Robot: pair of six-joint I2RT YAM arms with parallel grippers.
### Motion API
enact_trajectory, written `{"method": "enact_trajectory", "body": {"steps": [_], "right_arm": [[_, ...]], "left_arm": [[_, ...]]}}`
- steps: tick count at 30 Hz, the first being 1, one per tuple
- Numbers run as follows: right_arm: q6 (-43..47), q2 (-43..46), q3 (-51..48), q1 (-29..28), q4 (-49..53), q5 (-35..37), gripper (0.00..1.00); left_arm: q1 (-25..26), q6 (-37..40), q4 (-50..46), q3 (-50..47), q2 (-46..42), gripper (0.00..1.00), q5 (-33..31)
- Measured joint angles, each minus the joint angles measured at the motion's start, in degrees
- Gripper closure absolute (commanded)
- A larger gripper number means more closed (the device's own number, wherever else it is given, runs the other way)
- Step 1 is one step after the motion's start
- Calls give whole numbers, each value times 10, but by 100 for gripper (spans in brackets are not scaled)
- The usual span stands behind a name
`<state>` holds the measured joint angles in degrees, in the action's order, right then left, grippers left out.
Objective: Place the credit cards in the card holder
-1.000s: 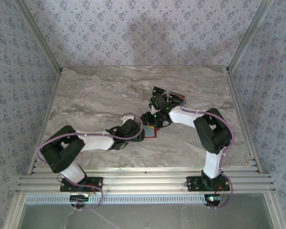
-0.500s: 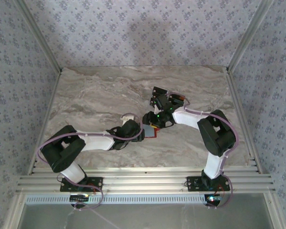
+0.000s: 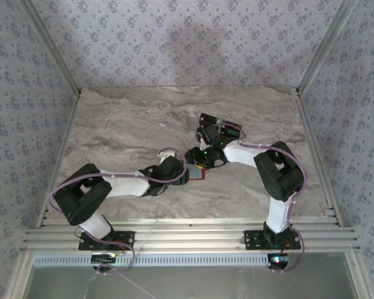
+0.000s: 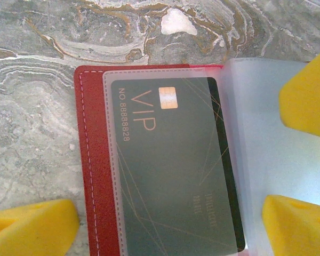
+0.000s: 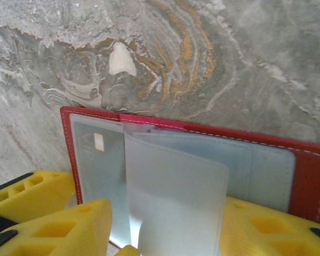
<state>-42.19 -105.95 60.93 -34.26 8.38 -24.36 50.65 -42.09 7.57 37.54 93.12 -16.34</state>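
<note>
walls [image 3: 187,37]: grey-blue wallpaper, small repeating floral print, on back and both sides
table top [image 3: 131,118]: marble-look slab, grey-beige with wavy veining
veins, close up: orange-brown swirls around a pale white patch [image 5: 121,60]
frame posts [image 3: 50,47]: bare aluminium profile, one at each back corner, leaning outward in the top view
side rail [image 3: 316,156]: aluminium, along the table's right edge
front rails [image 3: 187,237]: stacked aluminium extrusions across the near edge
perforated strip [image 3: 187,259]: just below the front rails
light: soft, even, no hard shadows
</note>
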Motion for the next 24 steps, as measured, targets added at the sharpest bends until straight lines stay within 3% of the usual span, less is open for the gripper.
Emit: {"method": "enact_trajectory", "body": {"steps": [12,24], "right_arm": [[-20,-2,-8,-2,-29,-23,45],[-20,13,20,-35,2,-18,45]], "left_arm": [[-2,0,-9,-17,-48,3,19],[-21,-27,-140,-38,-218,0,-33]]}}
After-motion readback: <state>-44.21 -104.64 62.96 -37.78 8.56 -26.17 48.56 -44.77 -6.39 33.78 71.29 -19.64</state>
